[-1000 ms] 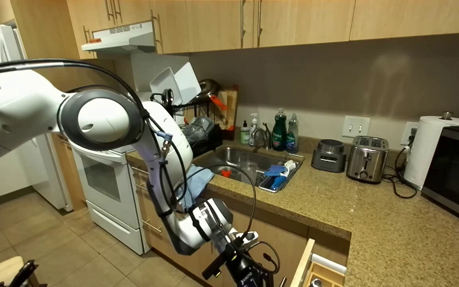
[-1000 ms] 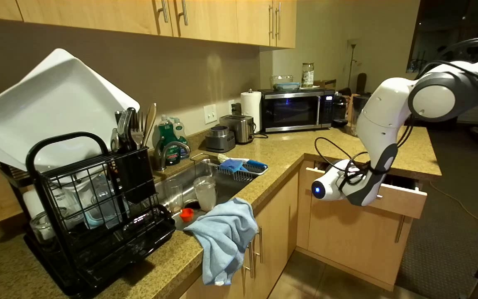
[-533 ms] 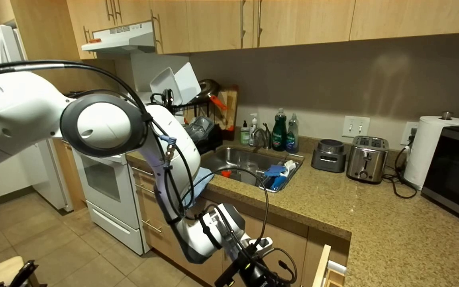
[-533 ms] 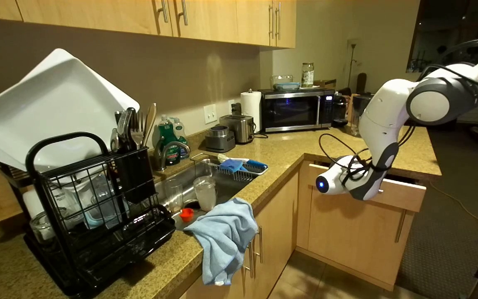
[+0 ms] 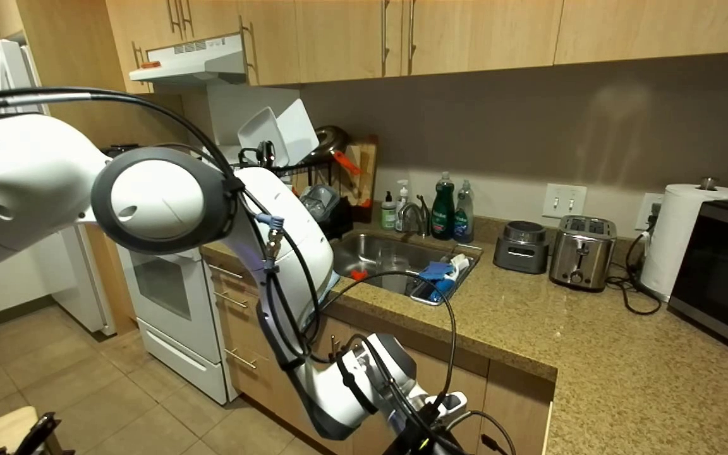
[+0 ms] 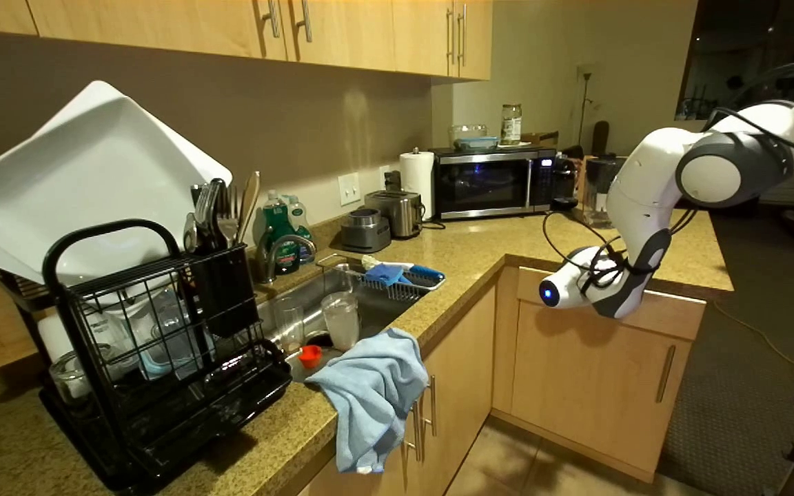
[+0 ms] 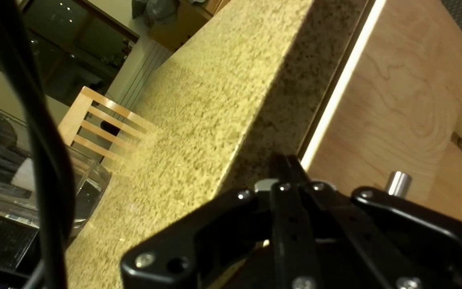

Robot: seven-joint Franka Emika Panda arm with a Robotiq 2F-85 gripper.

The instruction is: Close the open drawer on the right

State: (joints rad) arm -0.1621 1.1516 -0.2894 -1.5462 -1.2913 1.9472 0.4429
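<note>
The drawer [image 7: 387, 108] is all but closed beneath the table [image 7: 199, 100]

The hand [image 7: 285, 164] is at the drawer's top edge, its fingers meeting with nothing between them; I cannot tell whether they touch the wood. In exterior views it is cut off by the frame or hidden behind the arm [image 6: 638, 193]. The drawer lies just below the table's front edge, past the inner corner; a pale strip of its top shows, and its inside is hidden. On its front, a metal post [image 7: 398, 184] is partly covered by the hand.

Across that corner, the sink [image 6: 380, 313] holds two clear cups [image 6: 342, 320] and a small red cup [image 6: 310, 356]; a wire basket [image 5: 426, 301] at its end carries a blue-handled brush [image 6: 426, 271]. Farther along the edge, a dish rack [image 6: 183, 430] bears a white dish [image 6: 94, 193], cut off by the view's border, and a black holder [image 6: 225, 296] of cutlery [image 6: 218, 213].
</note>
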